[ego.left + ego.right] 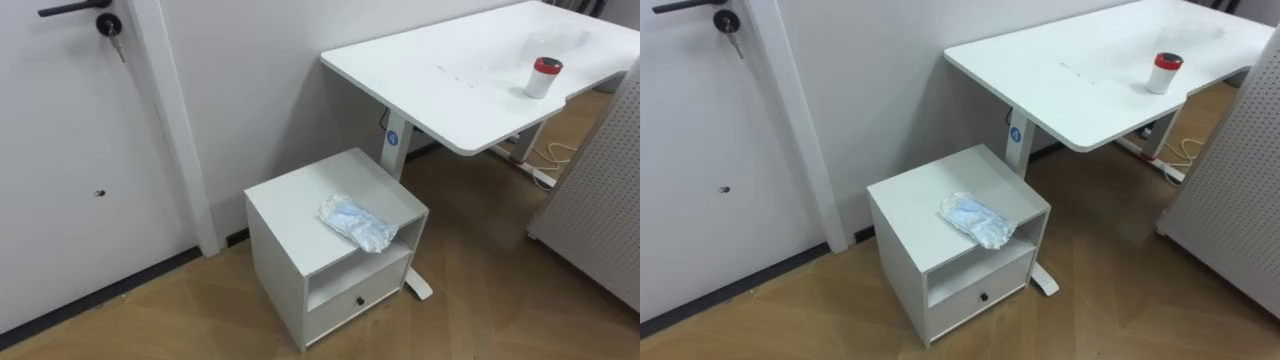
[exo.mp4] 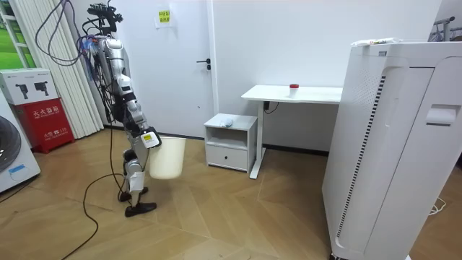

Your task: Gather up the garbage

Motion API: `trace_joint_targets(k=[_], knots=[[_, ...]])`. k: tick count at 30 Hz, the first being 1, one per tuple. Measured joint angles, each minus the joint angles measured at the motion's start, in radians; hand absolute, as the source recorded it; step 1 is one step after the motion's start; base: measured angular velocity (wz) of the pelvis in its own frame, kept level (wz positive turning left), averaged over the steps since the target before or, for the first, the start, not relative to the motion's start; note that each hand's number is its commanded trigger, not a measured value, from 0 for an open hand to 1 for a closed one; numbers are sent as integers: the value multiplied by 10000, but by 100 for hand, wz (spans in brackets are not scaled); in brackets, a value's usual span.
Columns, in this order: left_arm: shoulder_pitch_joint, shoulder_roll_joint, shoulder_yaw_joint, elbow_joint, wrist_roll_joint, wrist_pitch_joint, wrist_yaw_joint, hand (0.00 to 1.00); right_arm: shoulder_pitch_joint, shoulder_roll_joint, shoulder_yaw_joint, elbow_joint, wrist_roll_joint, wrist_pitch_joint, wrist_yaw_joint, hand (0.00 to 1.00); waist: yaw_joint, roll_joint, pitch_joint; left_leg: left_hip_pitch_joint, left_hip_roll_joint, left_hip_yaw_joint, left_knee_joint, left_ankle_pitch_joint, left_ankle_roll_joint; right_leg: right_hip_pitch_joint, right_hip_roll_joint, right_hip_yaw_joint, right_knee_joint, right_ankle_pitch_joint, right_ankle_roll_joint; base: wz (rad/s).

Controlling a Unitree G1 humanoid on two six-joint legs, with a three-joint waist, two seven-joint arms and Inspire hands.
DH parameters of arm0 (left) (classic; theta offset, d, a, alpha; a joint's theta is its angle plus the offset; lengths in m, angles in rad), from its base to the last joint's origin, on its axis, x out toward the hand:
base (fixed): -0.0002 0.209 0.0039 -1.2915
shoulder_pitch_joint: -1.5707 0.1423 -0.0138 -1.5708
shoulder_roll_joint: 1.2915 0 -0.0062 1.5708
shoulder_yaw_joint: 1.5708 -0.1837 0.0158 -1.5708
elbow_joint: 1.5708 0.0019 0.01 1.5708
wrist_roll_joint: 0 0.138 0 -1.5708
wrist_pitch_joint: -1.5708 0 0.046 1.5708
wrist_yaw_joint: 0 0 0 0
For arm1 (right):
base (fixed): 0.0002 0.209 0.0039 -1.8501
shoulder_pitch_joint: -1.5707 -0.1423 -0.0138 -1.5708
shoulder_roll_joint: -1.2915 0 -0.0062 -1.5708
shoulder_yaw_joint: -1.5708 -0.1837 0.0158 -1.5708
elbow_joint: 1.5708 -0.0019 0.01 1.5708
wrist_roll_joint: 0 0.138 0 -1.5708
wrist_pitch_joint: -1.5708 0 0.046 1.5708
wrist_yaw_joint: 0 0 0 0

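Observation:
A crumpled bluish-white plastic wrapper (image 1: 357,222) lies on top of a small white bedside cabinet (image 1: 290,200), near its front right corner. In the room view the wrapper (image 2: 227,121) is a small pale lump on that cabinet (image 2: 231,141). I stand on the wood floor a few steps to the cabinet's left in the room view, facing it. A cream waste bin (image 2: 167,157) hangs off the floor in front of my legs, and my right hand (image 2: 148,139) is at its rim.
A white desk (image 1: 470,90) stands right of the cabinet, with a small red-lidded white cup (image 1: 543,77) on it. A white door (image 1: 70,150) is to the left, a perforated white panel (image 1: 600,220) to the right. A large white appliance (image 2: 390,144) fills the room view's right.

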Motion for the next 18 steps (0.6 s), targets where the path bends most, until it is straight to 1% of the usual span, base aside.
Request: trace_joint_targets(k=[1,5,6,8,9,12,13,15,18], knots=[[-70,0,-1,-2,-20,50,0,0,-10,5,4,-14,0,2,-7,100,1,-42,25,3,0,5,-23,0,0,-3,0,-46,2,0,0,0],[-165,0,-4,0,-109,92,0,0,-44,30,5,-24,-53,-1,-82,100,12,-69,18,9,2,9,-62,1,-1,-5,0,-40,5,0,0,0],[-217,0,-3,0,-111,92,0,0,-60,30,9,-8,-62,1,-89,100,16,-114,-1,16,2,14,-59,1,-1,-5,0,-32,6,0,0,0],[-265,-1,0,2,-107,89,2,0,-65,30,12,1,-151,-1,-92,100,29,-123,-1,62,3,40,-58,5,-2,4,4,63,8,0,0,-7],[-267,0,0,3,-107,84,10,0,-93,34,11,2,-314,-3,-94,100,33,-136,-3,101,11,99,-69,5,-2,11,12,184,8,0,0,-14],[-253,-1,5,14,-102,77,105,0,-106,88,14,-9,-386,-11,-104,100,48,-185,-7,135,19,234,-71,5,-2,8,11,220,5,0,0,-10],[-252,3,9,13,-101,66,187,0,-106,97,12,-23,-386,-9,-103,100,57,-209,-22,159,22,265,-77,5,-1,8,11,262,4,0,0,-9],[-224,7,33,12,-94,70,207,0,-104,103,16,-25,-386,-7,-98,100,81,-234,-28,216,24,284,-91,5,-2,31,12,364,4,0,0,-11],[-138,7,36,14,-96,80,222,0,-81,133,29,-26,-377,-13,-112,100,70,-276,-11,277,23,306,-101,5,-2,80,10,426,5,0,0,-4]])
